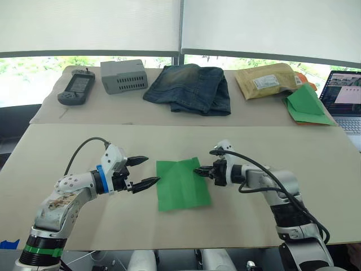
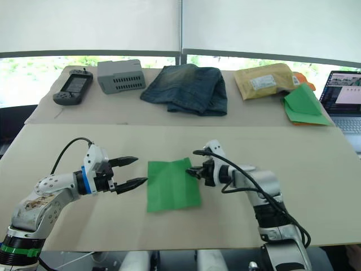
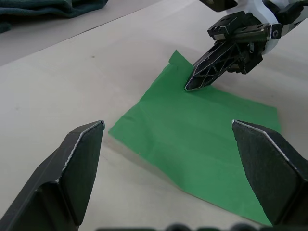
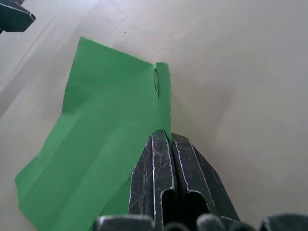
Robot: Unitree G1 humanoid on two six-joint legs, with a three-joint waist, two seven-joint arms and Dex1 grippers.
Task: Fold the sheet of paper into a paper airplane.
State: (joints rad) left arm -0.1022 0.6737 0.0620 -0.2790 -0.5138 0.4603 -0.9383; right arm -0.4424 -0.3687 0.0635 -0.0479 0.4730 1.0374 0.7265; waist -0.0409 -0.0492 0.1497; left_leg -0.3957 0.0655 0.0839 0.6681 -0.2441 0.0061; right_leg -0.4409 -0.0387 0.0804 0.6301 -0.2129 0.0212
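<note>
A long pale table [image 1: 316, 169] ran beneath white window blinds [image 1: 90, 25], with a second tabletop [image 1: 113, 110] butted against its far edge. No box, tray or other container held anything; everything lay bare on the surfaces. The sheet of paper [image 1: 181, 183] lay flat near the middle of the near table, bright green and creased, between the two arms. The right gripper [image 1: 198, 170] had its black fingers pressed together on the sheet's right edge near the far corner, pinching a narrow strip of it. The left gripper [image 1: 144, 171] hovered just beside the sheet's left edge with its fingers spread wide, holding nothing. On the far tabletop sat a black handheld controller [image 1: 76, 88], a grey box [image 1: 124, 75], folded jeans [image 1: 192, 87], a tan padded envelope [image 1: 268, 80] and a green paper stack with orange edges [image 1: 306, 106]; an open laptop [image 1: 344, 96] stood at the right edge. All of these lay well apart from the sheet, and nothing stood between the grippers and the paper. The right wrist view showed what the head views did not: along the pinched edge a thin strip [image 4: 163, 96] of the sheet was lifted off the table and partly doubled over, running away from the closed fingertips. The left wrist view showed the right gripper's tips coming down onto the sheet near that far corner, framed between the left gripper's own wide-set fingers [image 3: 77, 168].
</note>
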